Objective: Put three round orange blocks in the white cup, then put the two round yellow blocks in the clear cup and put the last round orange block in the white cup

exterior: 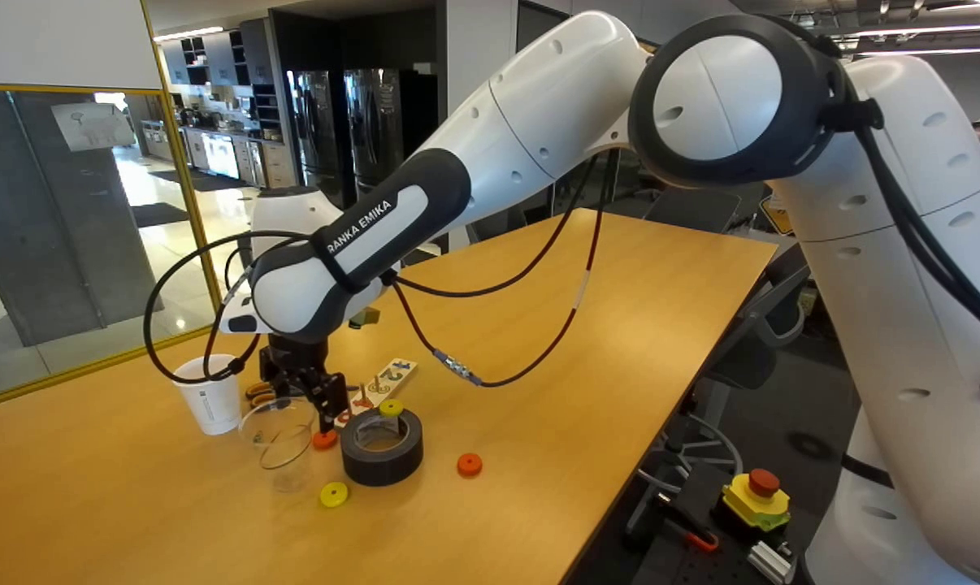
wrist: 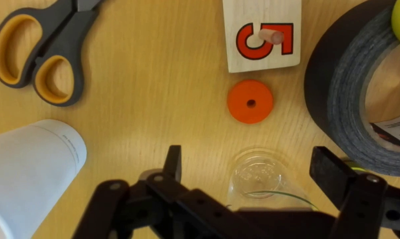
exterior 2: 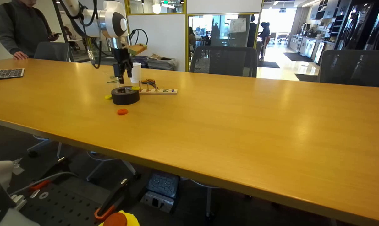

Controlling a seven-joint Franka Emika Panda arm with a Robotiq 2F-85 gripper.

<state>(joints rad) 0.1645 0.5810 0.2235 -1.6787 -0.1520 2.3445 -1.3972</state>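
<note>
The black jaws are standing spread, gripping nothing. In the wrist view, a round orange block (wrist: 241, 100) is lying beyond their tips, roughly midway across their gap, beside a pale wooden peg board (wrist: 263, 15).

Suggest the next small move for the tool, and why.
I'd probably ease the tool down toward the orange block by the wooden number board, avoiding the clear cup. In the wrist view the jaws stand wide apart, and the block lies flat between the board's end and that cup. The task starts with orange.
</note>
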